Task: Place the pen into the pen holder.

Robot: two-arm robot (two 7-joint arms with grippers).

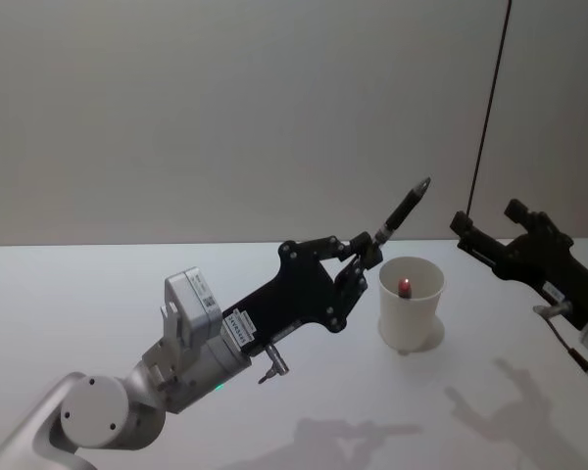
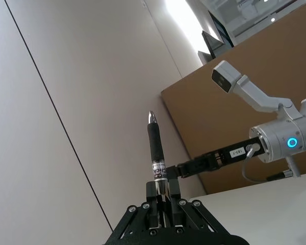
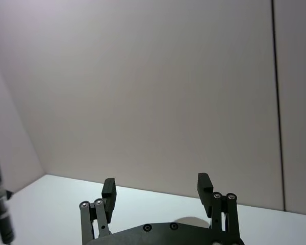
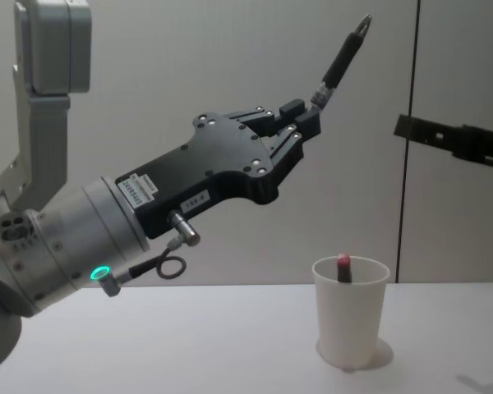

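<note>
My left gripper [image 1: 370,250] is raised above the table and shut on the lower end of a black pen [image 1: 404,211], which points up and away at a slant. In the chest view the pen [image 4: 341,57] and gripper [image 4: 300,115] are high above and left of the pen holder [image 4: 351,324]. The pen holder [image 1: 410,308] is a white paper cup standing upright on the table, with a red-tipped object [image 1: 405,286] inside it. My right gripper [image 1: 485,220] hovers open and empty to the right of the cup; its fingers [image 3: 204,182] are spread wide.
The white table [image 1: 98,294] stretches bare to the left and in front of the cup. A grey wall with a dark vertical seam [image 1: 490,108] stands behind. In the left wrist view a brown panel [image 2: 255,92] rises behind the right arm.
</note>
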